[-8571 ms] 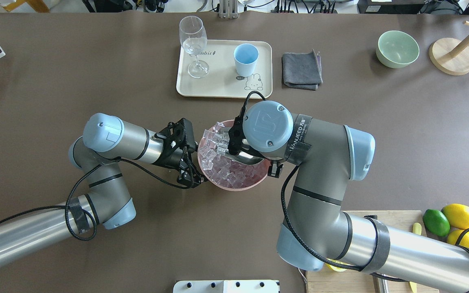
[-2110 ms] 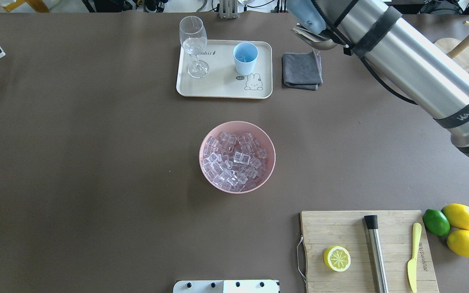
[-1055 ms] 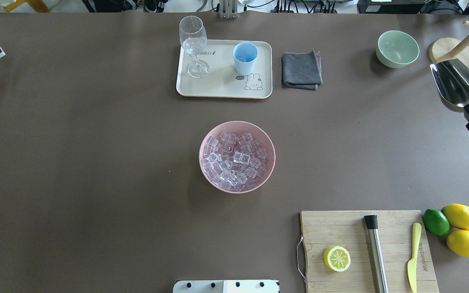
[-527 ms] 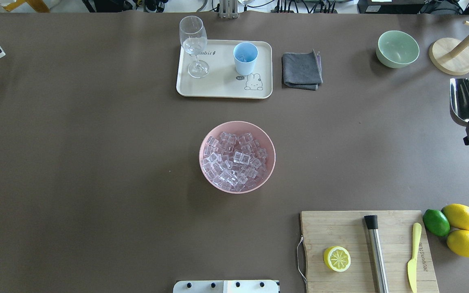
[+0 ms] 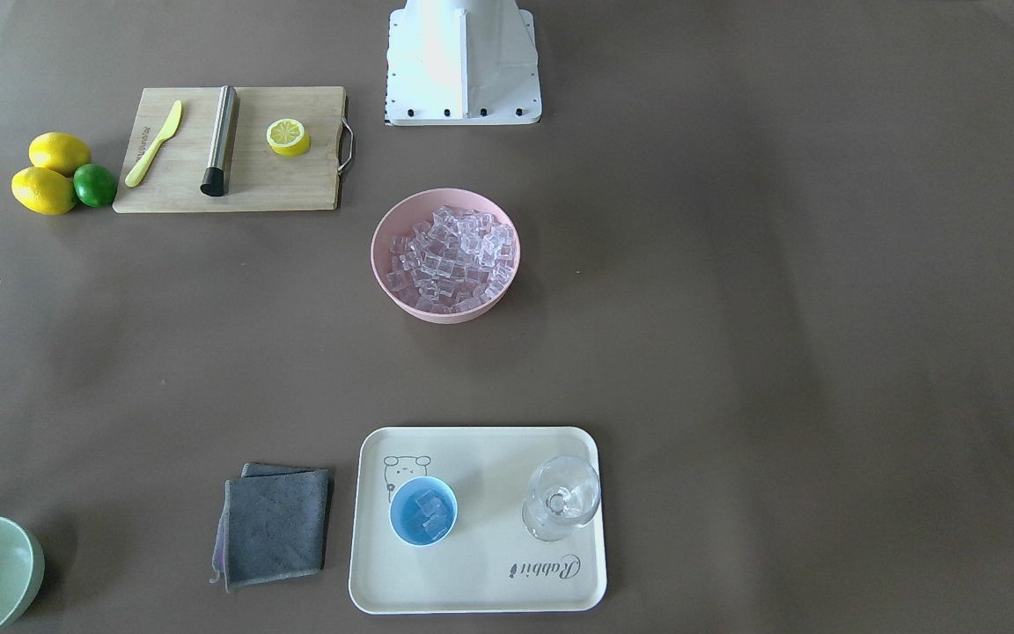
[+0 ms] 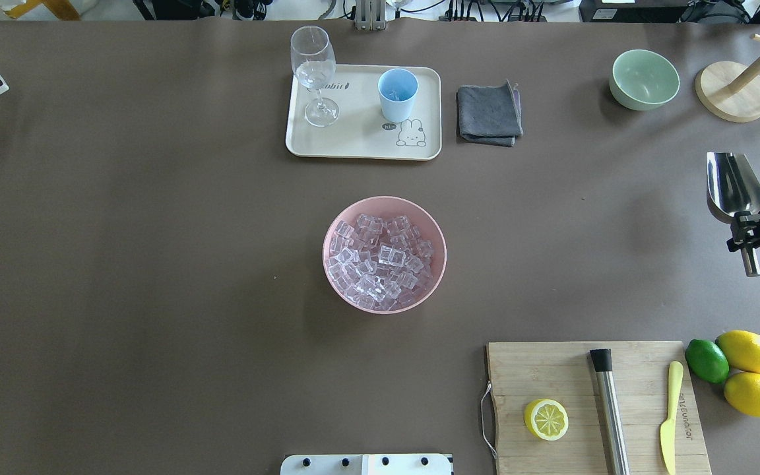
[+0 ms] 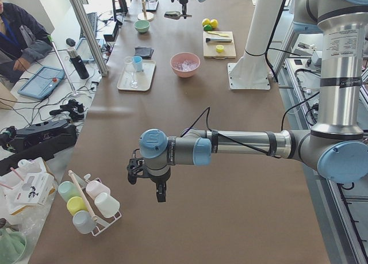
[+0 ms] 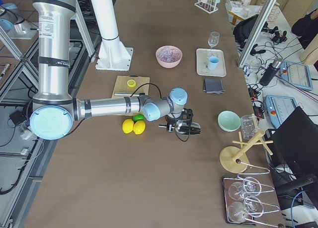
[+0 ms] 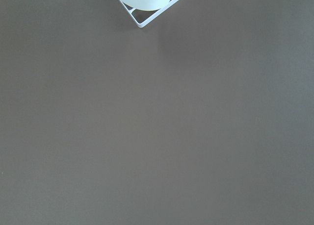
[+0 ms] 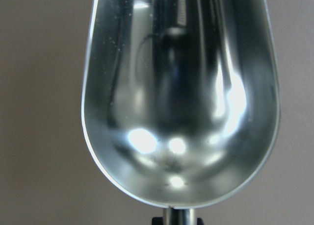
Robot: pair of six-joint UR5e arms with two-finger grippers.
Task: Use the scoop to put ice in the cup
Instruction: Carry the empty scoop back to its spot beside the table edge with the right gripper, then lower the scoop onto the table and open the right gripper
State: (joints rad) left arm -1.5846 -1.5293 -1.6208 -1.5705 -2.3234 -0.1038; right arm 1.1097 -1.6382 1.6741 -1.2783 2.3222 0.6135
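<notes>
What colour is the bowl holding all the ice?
The bowl is pink, clearest in the overhead view.

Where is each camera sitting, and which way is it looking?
Overhead: behind the robot, looking down; right claw holds the scoop.
Front-facing: across the table, facing the robot's base; same claw at the edge.
Exterior left: table's left end, looking along it; left arm near.
Exterior right: the other end; right arm near.
Left wrist: straight down at table; no body.
Right wrist: into the empty scoop.
Overhead and front-facing share the bowl of ice.
</notes>
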